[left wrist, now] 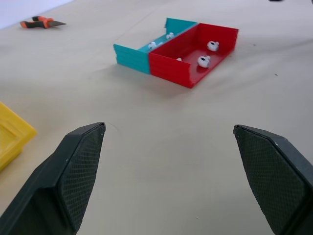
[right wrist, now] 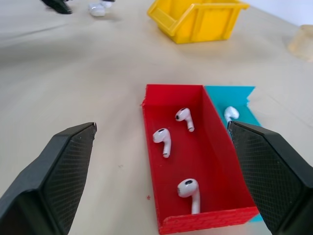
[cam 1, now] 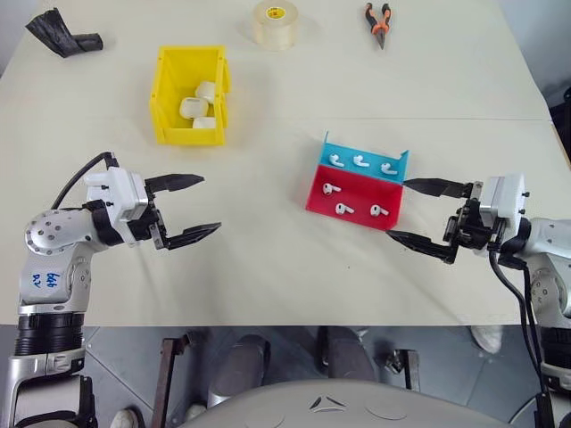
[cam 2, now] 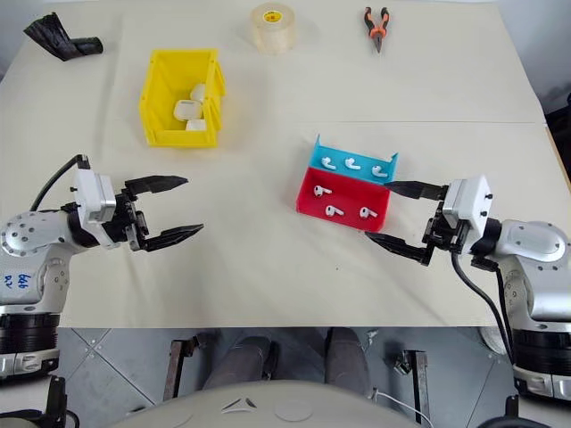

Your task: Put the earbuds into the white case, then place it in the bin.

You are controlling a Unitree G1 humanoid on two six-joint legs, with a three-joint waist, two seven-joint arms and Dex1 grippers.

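Both of my grippers hang low over the near part of the table (cam 1: 268, 267), one at each side, pointing in toward each other. My left gripper (cam 1: 189, 208) has its jaws spread wide with nothing between them; bare tabletop lies under its fingers (left wrist: 78, 171). My right gripper (cam 1: 422, 214) is just as wide and just as empty, its tips just beside the right end of the tray (cam 1: 357, 210) without touching it.

That tray is a shallow one in two halves, red nearer me and blue behind. Six earbuds (right wrist: 163, 138) lie loose in it: three in the red half and three in the blue. From my right wrist I see the red half straight ahead between my fingers (right wrist: 63, 176), its three buds lying apart from one another, stems pointing much the same way.

Farther back and to my left stands the bin (cam 1: 169, 98), yellow, well apart from the tray. Three white cases (cam 1: 194, 108) sit inside it, bunched toward its right wall; I cannot tell whether their lids are up or down.

Along the far edge lie a crumpled black bag (cam 1: 61, 36) at the left, a roll of tape (cam 1: 275, 24) near the middle, and pliers (cam 1: 378, 23) with orange handles to the right.
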